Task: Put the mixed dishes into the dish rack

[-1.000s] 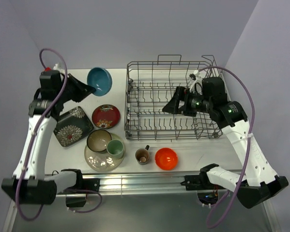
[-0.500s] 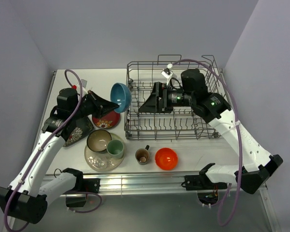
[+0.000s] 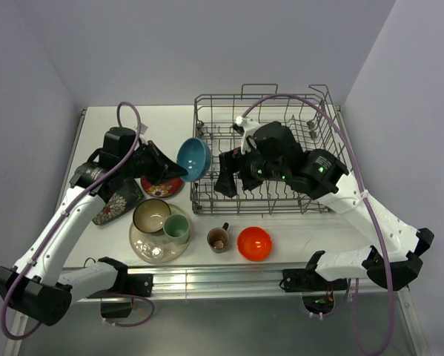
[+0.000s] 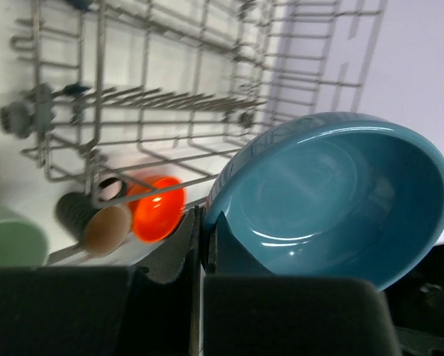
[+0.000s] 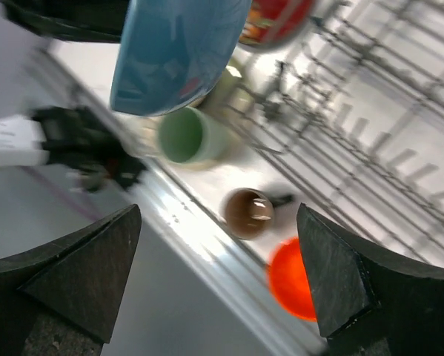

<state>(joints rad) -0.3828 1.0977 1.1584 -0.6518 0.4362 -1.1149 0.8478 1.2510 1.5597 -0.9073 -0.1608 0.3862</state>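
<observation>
Teal glaze faces the wire: the blue-inside bowl (image 3: pixel 194 158) hangs on edge in the air, clear of the desk (image 3: pixel 310 230) and just beside the left wall of the dish rack (image 3: pixel 281 210). My left fingers (image 3: pixel 167 166) are clamped tight on its rim. That is why it tips sideways rather than sitting level, and I judge the tilt suits a slot between the upright tines. My right fingers (image 5: pixel 73 274) stand wide apart with nothing between them. They hover over the rack's left half and aim at the bowl, probably to receive it or steady it across the wall.

On the desk lie the red saucer (image 3: pixel 156 188), a black square plate (image 3: pixel 112 206) and the tan bowl (image 3: pixel 151 215). The pale green cup (image 3: pixel 177 228) sits on the cream round plate (image 3: pixel 144 251). Nearer me are the small brown mug (image 3: pixel 219 238) and the orange bowl (image 3: pixel 253 243). No dish shows among the tines my arm leaves visible, so loading looks barely begun.
</observation>
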